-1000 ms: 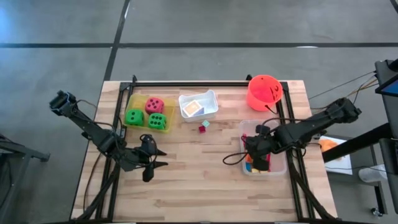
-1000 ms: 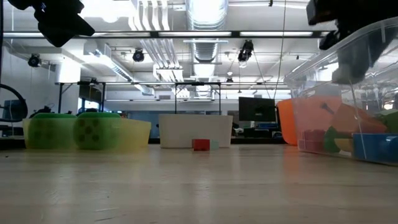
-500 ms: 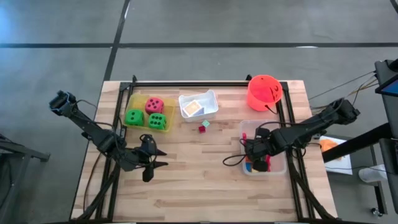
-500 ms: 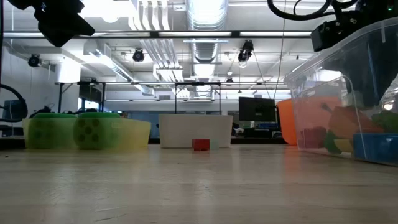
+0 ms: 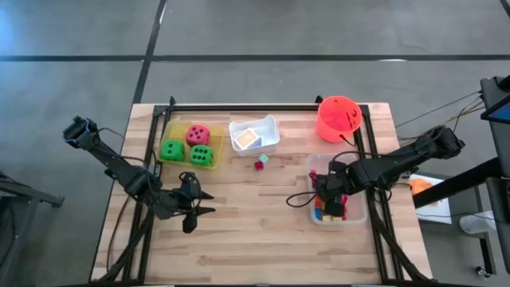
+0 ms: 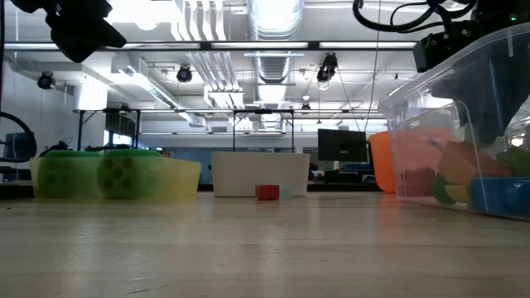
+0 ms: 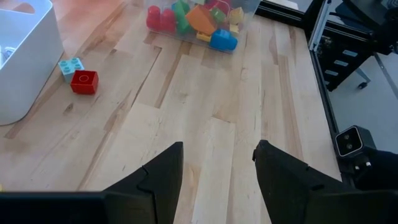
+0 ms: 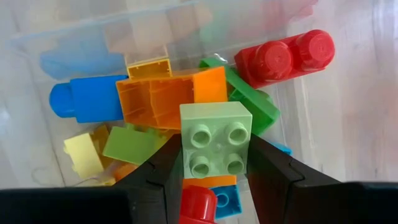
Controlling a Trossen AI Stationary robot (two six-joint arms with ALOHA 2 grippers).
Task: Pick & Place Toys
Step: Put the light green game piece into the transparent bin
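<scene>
My right gripper (image 5: 329, 206) reaches down into the clear tray (image 5: 360, 171) at the table's right and is shut on a light green four-stud brick (image 8: 216, 146). Under it lie several bricks: orange (image 8: 168, 96), blue (image 8: 87, 99), red (image 8: 286, 56) and green (image 8: 249, 102). My left gripper (image 5: 209, 202) is open and empty above the bare table at the near left. A red brick (image 5: 260, 165) and a pale blue brick (image 7: 71, 65) lie on the table by the white tray (image 5: 255, 134). Two green dice and one pink-red die sit in the yellow tray (image 5: 190, 145). My right gripper pinches the light green brick between its two fingers (image 8: 163, 177), on two opposite side walls (image 8: 184, 149). The fingers come from above, pointing down. The brick sits level with its studs up, over the pile in the tray. I cannot tell whether it is clear of the pile.
The round orange-red bucket (image 5: 339, 117) stands at the far right corner, just behind the clear tray. The white tray holds a flat card (image 5: 248, 139). Black frame rails run along the table's left, right and far edges. Bare wood lies in the middle and near part.
My right gripper has shifted slightly inside the clear tray. My left arm has kept still.
</scene>
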